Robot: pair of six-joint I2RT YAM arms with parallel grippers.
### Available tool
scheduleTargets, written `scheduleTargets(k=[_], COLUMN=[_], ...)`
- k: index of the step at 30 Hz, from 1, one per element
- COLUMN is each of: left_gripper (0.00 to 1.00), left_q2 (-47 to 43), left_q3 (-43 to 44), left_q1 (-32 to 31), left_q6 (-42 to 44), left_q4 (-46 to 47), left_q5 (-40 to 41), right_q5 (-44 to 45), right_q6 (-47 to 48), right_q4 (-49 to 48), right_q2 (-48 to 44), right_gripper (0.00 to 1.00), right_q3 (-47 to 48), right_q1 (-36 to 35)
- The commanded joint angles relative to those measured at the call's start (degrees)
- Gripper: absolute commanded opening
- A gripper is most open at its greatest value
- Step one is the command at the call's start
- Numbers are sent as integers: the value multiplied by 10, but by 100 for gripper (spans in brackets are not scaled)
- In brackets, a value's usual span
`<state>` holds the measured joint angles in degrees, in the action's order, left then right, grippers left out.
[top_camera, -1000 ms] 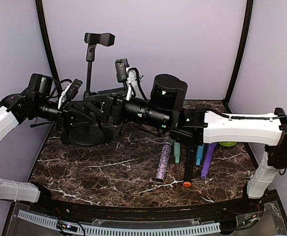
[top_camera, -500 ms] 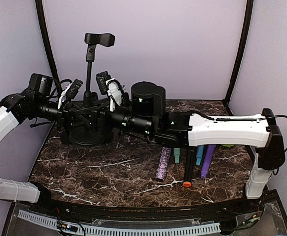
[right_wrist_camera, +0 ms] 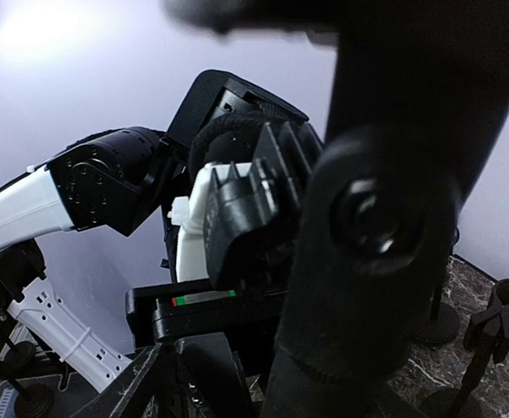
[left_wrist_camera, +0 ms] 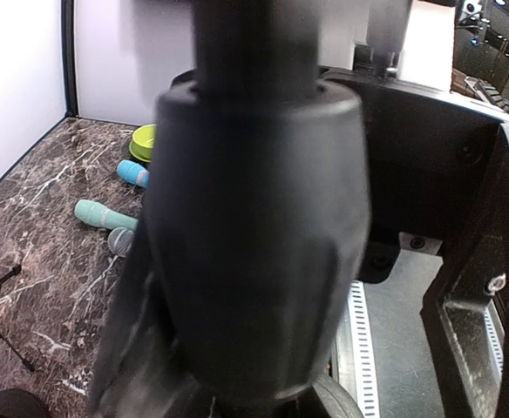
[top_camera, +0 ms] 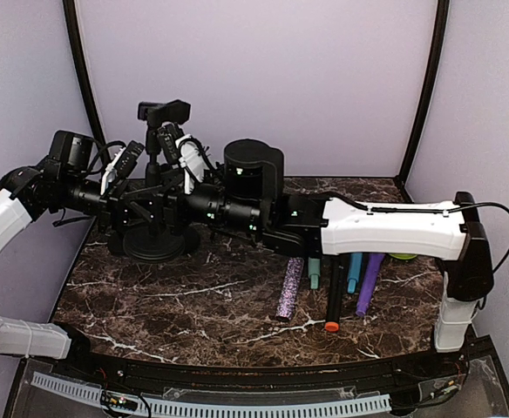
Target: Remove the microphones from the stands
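**Top view.** The stand (top_camera: 152, 246) is standing upright at the back left of the marble-patterned worktop (top_camera: 193, 305), with its clip (top_camera: 163, 111) sitting at the top of the pole. The left gripper (top_camera: 148, 209) is reaching in from the left, partway up the pole. Its jaws are drawn together and clamped on the stand well above the round base. The right arm is stretching across the worktop from the right, and the right gripper (top_camera: 176, 146) is hovering partway up the pole, right beside the left gripper. Its jaws seem to be standing apart (the dark fingers are blending into the dark stand here), and whether they are touching the pole cannot be told.

The microphones (top_camera: 333, 300) are lying on the worktop, well apart from the stand and partly under the right forearm. Five are lying side by side: glittering purple on the left, then teal, black with an orange tip, blue, and plain purple on the right. A green bowl (top_camera: 403, 255) is peeking out behind them, near the right edge.

**Left wrist view.** A thick black collar (left_wrist_camera: 254, 244) of the stand is filling the frame, out of focus. The teal and blue microphones and the bowl are showing beyond it on the left.

**Right wrist view.** The stand's pole joint (right_wrist_camera: 372, 226) is looming blurred in the foreground, with the left arm's white and black links showing behind it.
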<state>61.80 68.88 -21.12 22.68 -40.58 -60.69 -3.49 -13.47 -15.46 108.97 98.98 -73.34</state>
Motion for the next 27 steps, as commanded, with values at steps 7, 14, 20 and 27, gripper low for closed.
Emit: scheduleTargets(k=[7, 14, 20, 27], left_gripper=[0, 0, 56, 99], left_q2=[-13, -15, -14, 1], left_q3=[-3, -7, -8, -12], left_q1=[3, 3, 2, 16], left_q6=[4, 1, 5, 56], left_q4=[-3, -1, -12, -84], left_q5=[-24, -33, -21, 70], right_q5=[-46, 12, 37, 142], right_q6=[-13, -28, -8, 52], right_q4=[-128, -207, -183, -182], right_q2=[-6, -47, -37, -57], right_gripper=[47, 11, 0, 0], right_q3=[-27, -134, -113, -169], right_q1=[2, 13, 14, 46])
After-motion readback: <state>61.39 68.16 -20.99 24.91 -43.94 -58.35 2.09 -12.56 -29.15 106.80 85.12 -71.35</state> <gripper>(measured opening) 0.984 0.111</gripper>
